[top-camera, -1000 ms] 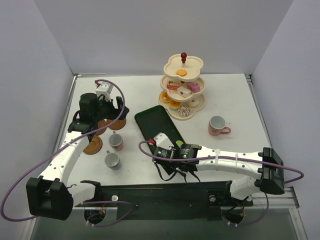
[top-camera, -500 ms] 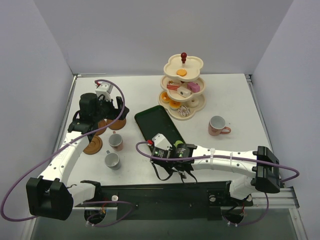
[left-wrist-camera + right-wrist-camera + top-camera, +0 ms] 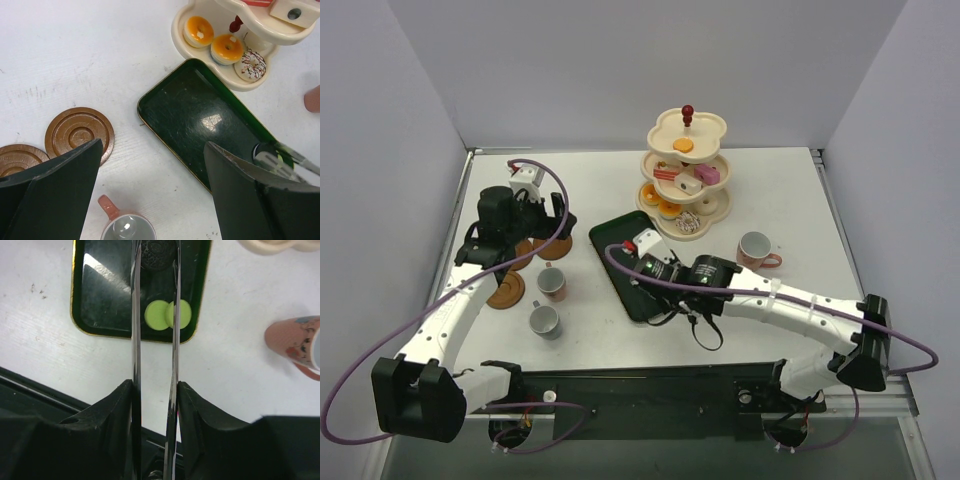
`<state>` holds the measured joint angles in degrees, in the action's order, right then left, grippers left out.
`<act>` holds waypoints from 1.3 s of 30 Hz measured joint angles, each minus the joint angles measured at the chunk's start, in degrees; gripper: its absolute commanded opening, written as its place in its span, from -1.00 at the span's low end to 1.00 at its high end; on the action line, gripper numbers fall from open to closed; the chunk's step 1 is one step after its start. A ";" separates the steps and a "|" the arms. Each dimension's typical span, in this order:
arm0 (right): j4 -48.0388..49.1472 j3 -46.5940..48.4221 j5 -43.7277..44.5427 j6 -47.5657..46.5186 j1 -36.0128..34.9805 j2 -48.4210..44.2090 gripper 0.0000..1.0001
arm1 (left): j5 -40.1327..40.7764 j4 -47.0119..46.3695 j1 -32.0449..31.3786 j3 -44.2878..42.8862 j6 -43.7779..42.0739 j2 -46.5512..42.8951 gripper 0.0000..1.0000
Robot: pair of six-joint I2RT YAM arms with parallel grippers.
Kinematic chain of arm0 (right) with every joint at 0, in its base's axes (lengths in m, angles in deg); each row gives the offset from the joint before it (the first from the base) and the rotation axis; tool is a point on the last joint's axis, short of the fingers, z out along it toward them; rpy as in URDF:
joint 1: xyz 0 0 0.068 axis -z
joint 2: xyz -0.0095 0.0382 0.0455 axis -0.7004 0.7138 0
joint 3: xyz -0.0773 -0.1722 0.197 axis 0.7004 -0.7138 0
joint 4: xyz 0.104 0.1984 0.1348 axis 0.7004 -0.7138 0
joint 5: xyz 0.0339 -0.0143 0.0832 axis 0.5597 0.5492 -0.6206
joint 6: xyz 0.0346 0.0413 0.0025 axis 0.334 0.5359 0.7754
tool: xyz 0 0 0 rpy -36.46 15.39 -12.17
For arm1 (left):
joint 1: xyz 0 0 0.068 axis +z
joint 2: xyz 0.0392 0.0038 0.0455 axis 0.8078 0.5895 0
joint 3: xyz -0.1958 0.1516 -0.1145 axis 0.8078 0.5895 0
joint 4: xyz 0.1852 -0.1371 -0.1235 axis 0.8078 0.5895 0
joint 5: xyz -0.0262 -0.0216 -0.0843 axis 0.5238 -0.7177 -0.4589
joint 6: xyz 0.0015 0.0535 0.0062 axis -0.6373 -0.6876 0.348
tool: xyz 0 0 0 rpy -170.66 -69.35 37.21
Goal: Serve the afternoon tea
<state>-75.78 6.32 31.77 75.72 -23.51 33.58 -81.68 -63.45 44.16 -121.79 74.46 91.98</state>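
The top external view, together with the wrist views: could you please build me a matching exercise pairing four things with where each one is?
Things:
1. dark green rectangular tray
2. round brown saucers
3. cream three-tier stand with red knob
4. long metal tongs

Places:
A. clamped in the right gripper
B. far side of the table, carrying toy sweets
C. left side, near the open left gripper
D. mid-table, just in front of the stand

Pairs: 1-D, 2-C, 3-B, 4-A.

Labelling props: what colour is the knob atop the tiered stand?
The knob is dark red, clearest in the top external view.
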 measured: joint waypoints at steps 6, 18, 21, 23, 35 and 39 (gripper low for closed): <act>-1.40 7.30 0.83 -6.32 7.34 -2.38 -0.49 | 1.51 0.15 0.02 0.00 0.02 -1.38 0.87; 0.09 31.52 -1.95 -19.87 26.67 2.16 -0.50 | 2.08 0.13 0.04 0.00 0.00 -1.79 0.87; 0.31 34.47 -4.07 -21.53 30.32 5.90 -0.49 | 2.08 0.13 0.07 0.00 0.00 -1.79 0.87; 0.42 35.54 -4.94 -22.36 32.13 8.24 -0.49 | 2.08 0.13 0.07 0.00 0.00 -1.79 0.87; 0.46 38.16 -7.72 -24.76 37.31 13.22 -0.34 | 2.08 0.13 0.13 0.00 0.00 -1.79 0.87; 0.44 38.58 -8.26 -25.14 38.29 13.40 -0.10 | 2.05 0.13 0.20 0.00 -0.02 -1.79 0.87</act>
<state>-75.34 44.90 23.51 50.59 14.79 46.98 -79.63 -63.32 44.36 -121.79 74.43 90.19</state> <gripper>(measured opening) 0.384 0.938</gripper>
